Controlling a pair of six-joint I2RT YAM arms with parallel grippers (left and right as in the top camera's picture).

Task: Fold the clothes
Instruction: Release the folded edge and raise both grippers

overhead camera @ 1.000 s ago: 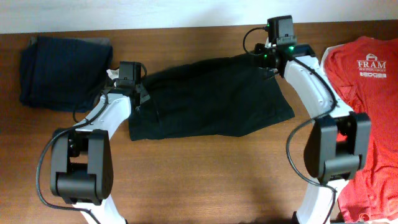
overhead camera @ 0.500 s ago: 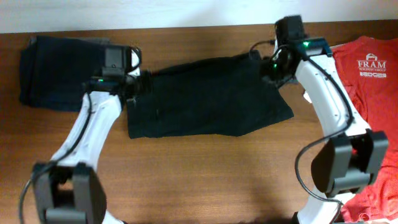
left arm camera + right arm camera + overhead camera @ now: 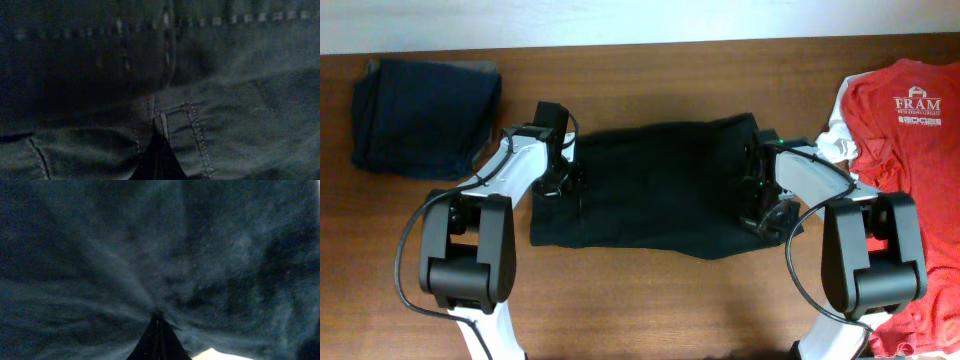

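The clothes (image 3: 650, 190), a plain black garment, lie spread across the middle of the wooden table in the overhead view. My left gripper (image 3: 563, 178) is down at its left edge and my right gripper (image 3: 757, 200) is on its right part. In the left wrist view the fingertips (image 3: 157, 137) are closed together on black fabric (image 3: 225, 100) with pale stitching. In the right wrist view the fingertips (image 3: 158, 317) are closed, and creases in the fabric (image 3: 100, 255) radiate from them. A pale patch shows at the lower edge of that view.
Dark navy folded clothes (image 3: 425, 115) lie at the back left. A red T-shirt with white "FRAM" print (image 3: 905, 140) lies at the right edge, beside my right arm. Bare wood (image 3: 650, 300) runs along the table's front.
Both grippers have moved from the garment's far corners toward the front and slightly to the right. The garment has been drawn nearer and now looks more squared and lower on the table.
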